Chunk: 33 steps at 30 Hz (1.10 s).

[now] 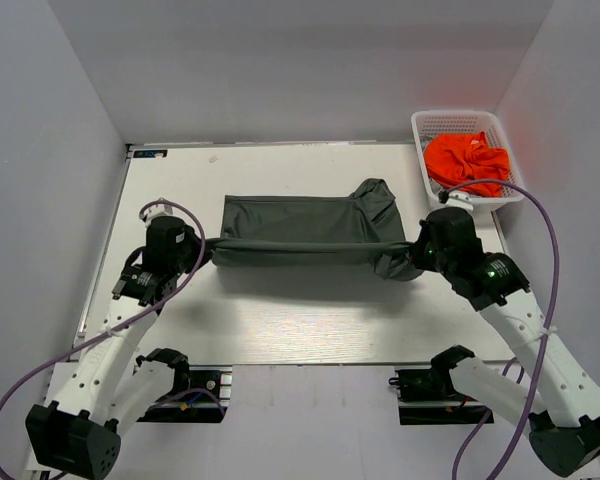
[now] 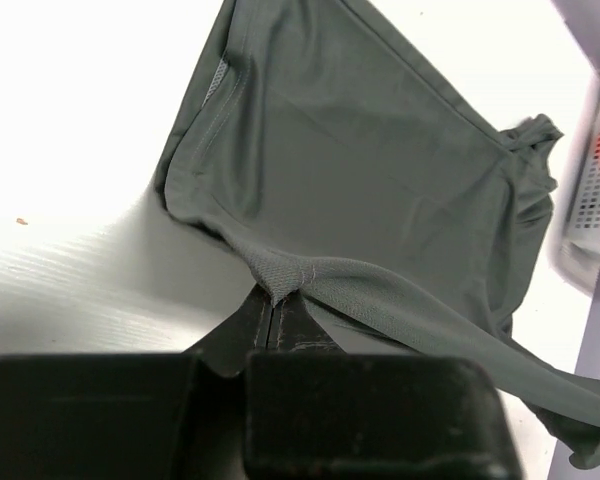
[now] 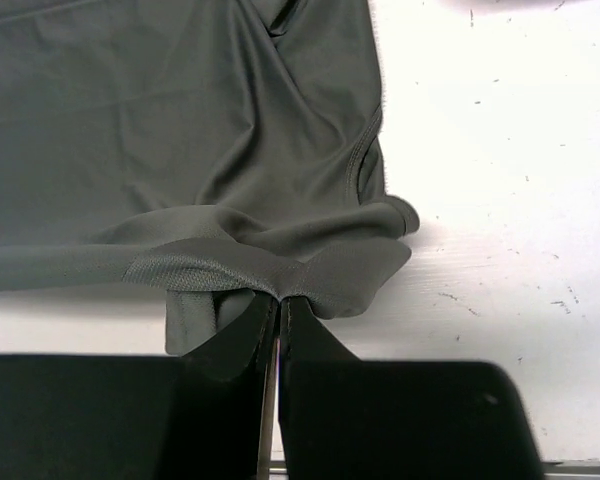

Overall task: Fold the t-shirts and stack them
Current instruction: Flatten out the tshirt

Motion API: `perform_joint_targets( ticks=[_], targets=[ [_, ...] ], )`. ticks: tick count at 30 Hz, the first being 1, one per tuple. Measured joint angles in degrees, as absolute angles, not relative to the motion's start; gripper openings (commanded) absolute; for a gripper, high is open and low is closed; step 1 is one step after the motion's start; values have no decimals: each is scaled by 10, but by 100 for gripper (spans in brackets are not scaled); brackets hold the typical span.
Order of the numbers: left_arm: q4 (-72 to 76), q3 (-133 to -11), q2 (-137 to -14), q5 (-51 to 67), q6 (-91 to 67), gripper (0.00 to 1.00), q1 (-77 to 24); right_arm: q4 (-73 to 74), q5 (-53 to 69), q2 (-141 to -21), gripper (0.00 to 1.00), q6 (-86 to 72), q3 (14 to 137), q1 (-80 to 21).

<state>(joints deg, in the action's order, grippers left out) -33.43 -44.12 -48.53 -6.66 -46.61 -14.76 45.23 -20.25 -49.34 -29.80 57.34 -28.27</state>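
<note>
I'm clamping left gripper (image 1: 208,244) and right gripper (image 1: 413,250) on the near edge of the dark olive-grey t-shirt (image 1: 290,222), holding it taut over the table (image 1: 280,325); 1 orange t-shirt (image 1: 465,160) is lying in the white basket (image 1: 450,119).

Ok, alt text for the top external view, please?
The left gripper and right gripper each pinch the near edge of a dark olive-grey t-shirt, stretched taut between them over the white table. An orange t-shirt lies bunched in a white basket at the far right.
</note>
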Motion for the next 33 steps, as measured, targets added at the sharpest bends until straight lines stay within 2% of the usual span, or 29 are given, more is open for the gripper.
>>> perform_joint_targets(
  ticks=[6, 13, 16, 19, 20, 21, 23, 24, 26, 33],
  targets=[
    [-327, -450, -533, -67, -466, 0, -148, 453, -201, -559, 0, -263, 583, -283],
    [-326, -520, -564, -78, -467, 0, -148, 499, -229, -657, 0, -262, 717, -283],
    [-365, -520, -547, -79, -475, 0, -148, 538, -225, -631, 0, -298, 698, -283],
    [-425, -508, -527, -78, -486, 0, -148, 572, -172, -586, 0, -334, 608, -283],
    [-451, -496, -515, -77, -490, 12, -148, 585, -146, -573, 0, -344, 571, -283],
    [-473, -486, -506, -77, -491, 24, -148, 595, -125, -564, 24, -352, 540, -284],
    [-521, -472, -491, -79, -495, 53, -148, 616, -89, -550, 62, -369, 496, -284],
    [-540, -469, -486, -84, -498, 80, -148, 630, -80, -547, 87, -372, 489, -284],
    [-565, -468, -479, -93, -498, 99, -148, 633, -73, -538, 90, -369, 493, -283],
    [-551, -469, -479, -105, -504, 99, -147, 579, -89, -562, 90, -341, 550, -283]
  ],
)
